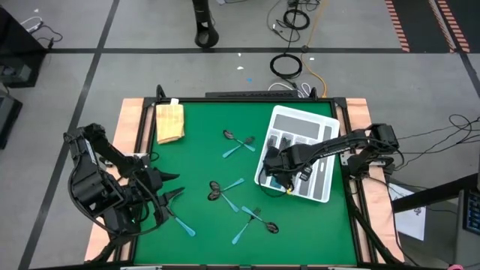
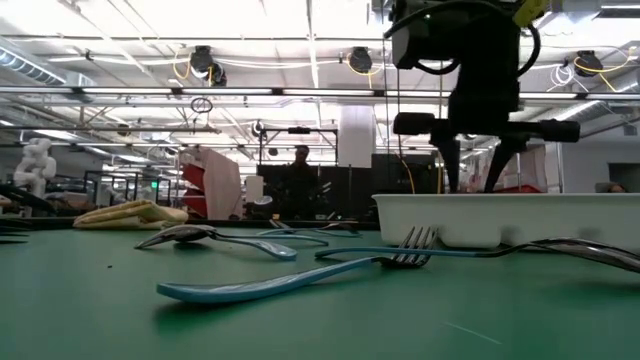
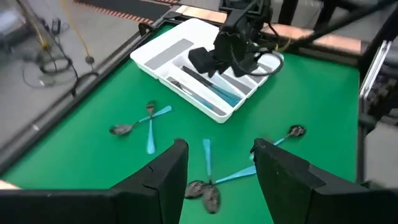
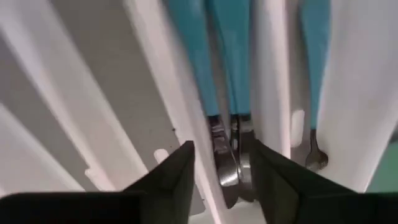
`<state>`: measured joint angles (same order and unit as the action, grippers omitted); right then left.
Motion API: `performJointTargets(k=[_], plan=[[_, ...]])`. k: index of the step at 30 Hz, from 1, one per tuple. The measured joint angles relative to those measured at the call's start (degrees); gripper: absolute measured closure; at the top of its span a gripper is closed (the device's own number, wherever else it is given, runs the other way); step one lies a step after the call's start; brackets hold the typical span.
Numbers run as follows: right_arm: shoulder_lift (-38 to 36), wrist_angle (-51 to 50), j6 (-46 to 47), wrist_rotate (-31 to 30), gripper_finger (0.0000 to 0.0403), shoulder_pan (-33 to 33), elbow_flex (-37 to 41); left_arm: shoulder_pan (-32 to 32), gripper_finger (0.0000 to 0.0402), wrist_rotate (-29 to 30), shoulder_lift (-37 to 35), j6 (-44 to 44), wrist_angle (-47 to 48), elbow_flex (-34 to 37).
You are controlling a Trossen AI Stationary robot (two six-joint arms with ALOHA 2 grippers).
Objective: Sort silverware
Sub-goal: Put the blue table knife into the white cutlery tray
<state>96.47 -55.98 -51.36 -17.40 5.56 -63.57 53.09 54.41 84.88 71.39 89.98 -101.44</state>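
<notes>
Blue-handled silverware [image 4: 227,81] lies in the tray [image 1: 324,124] between the right claw's [image 4: 222,171] parted, empty fingers.

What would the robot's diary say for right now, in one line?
right gripper: open, over white tray, cutlery inside | left gripper: open, moving | loose cutlery on green mat

Right arm stretched inward from right side, right gripper [image 4: 221,165] pointed down, fingers parted. Left arm folded at left side, left gripper [image 3: 214,163] held wide, empty.

Bright overhead light, blurred right-wrist close-up.
</notes>
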Motion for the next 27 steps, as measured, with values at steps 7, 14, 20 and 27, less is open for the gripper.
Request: performJointTargets(k=[7,14,20,27], plan=[[-1.87,-4.79,21.31,-1.69,0.0227,-0.02,-7.09,-1.84,0.0215,-13.14,1.62,28.64,0.02,8.50],[-9.38,-6.56,33.04,-2.01,0.0226,-0.01,-17.33,-1.44,0.0215,-27.55,9.66,48.73,-2.63,19.51],[-18.04,-7.29,38.79,-2.31,0.0225,-0.02,-20.68,-1.45,0.0215,-36.20,16.30,54.41,-4.58,21.49],[-25.63,-12.40,46.57,-3.68,0.0225,-0.02,-20.70,-1.79,0.0215,-40.35,18.55,60.18,-16.17,21.50]])
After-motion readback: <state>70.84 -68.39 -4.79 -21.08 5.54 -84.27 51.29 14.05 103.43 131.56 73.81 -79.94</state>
